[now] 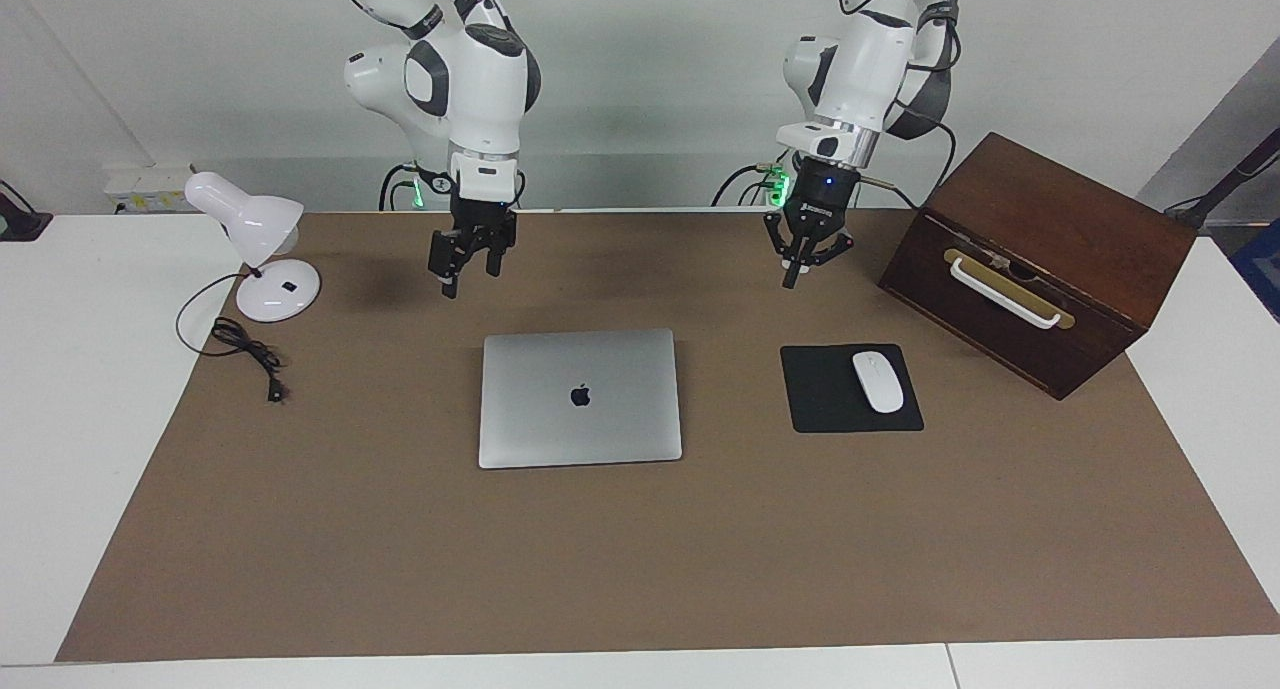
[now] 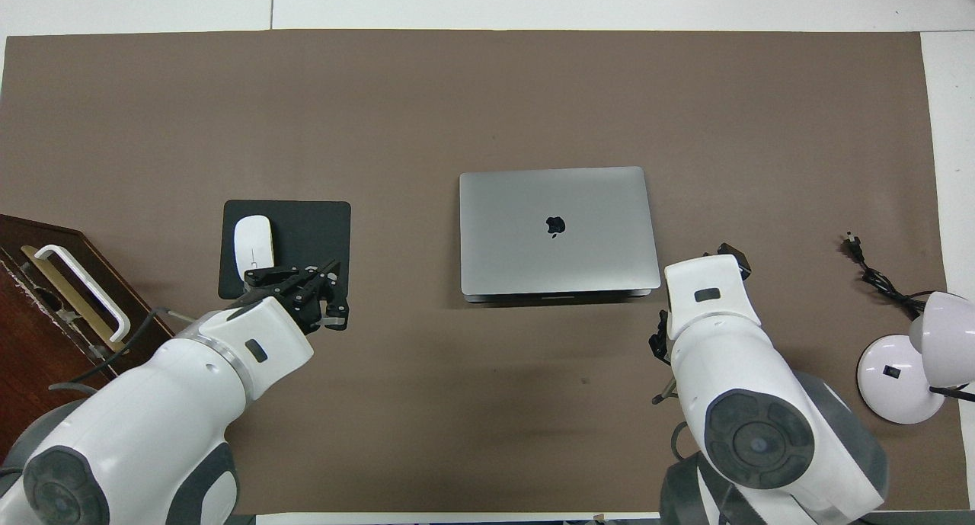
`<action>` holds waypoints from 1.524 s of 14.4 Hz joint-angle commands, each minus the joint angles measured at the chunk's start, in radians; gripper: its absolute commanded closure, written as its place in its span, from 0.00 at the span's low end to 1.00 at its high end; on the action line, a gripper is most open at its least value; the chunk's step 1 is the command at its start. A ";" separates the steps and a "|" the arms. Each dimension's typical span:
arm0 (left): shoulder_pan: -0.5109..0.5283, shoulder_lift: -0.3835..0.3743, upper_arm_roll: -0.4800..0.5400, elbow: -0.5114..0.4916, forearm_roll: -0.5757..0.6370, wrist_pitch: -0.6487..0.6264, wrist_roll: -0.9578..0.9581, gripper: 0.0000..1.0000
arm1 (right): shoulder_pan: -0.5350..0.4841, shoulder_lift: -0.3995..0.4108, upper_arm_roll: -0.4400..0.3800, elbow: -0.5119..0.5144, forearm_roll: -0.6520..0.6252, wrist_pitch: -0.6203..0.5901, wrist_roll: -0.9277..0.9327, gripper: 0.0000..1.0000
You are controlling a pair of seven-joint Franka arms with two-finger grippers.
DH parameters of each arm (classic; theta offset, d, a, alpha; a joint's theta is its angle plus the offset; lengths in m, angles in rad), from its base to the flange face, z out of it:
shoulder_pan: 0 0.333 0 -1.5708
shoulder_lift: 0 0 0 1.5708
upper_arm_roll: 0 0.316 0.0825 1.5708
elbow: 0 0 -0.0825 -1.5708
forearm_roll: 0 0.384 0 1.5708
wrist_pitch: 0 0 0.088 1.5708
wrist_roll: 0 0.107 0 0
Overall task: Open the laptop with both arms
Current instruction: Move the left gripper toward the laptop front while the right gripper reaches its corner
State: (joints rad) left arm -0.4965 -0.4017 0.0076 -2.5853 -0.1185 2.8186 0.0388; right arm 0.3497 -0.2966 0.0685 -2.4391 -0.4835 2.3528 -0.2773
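Laptop (image 1: 580, 397) shut; keys hidden

Both views bright and evenly lit from above; soft, diffuse shadows on the brown mat (image 1: 400, 569) under the right gripper (image 1: 468, 262) and left gripper (image 1: 808, 252); faint sheen on the laptop (image 1: 580, 397) lid; white arm shells glossy; focus sharp throughout; no blur visible.

One camera sits high across the worktop (image 1: 640, 569) facing the robots, the other high above their end looking steeply down and forward; both share the brown mat (image 2: 487, 98) and laptop (image 1: 580, 397).
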 commanded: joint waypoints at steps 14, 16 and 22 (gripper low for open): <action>-0.204 0.254 0.014 -0.150 -0.018 0.513 0.019 1.00 | 0.094 0.177 -0.006 -0.046 -0.311 0.221 0.294 0.00; -0.231 0.317 0.014 -0.148 -0.018 0.596 0.013 1.00 | 0.084 0.189 -0.006 -0.041 -0.346 0.243 0.303 0.00; -0.267 0.392 0.014 -0.148 -0.018 0.668 0.012 1.00 | 0.069 0.255 -0.007 -0.018 -0.354 0.275 0.308 0.00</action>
State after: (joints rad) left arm -0.7257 -0.0483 0.0085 -2.7254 -0.1185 3.4228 0.0404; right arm 0.4480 -0.0683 0.0584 -2.4773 -0.7920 2.5986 -0.0020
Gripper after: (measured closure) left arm 0.991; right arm 0.000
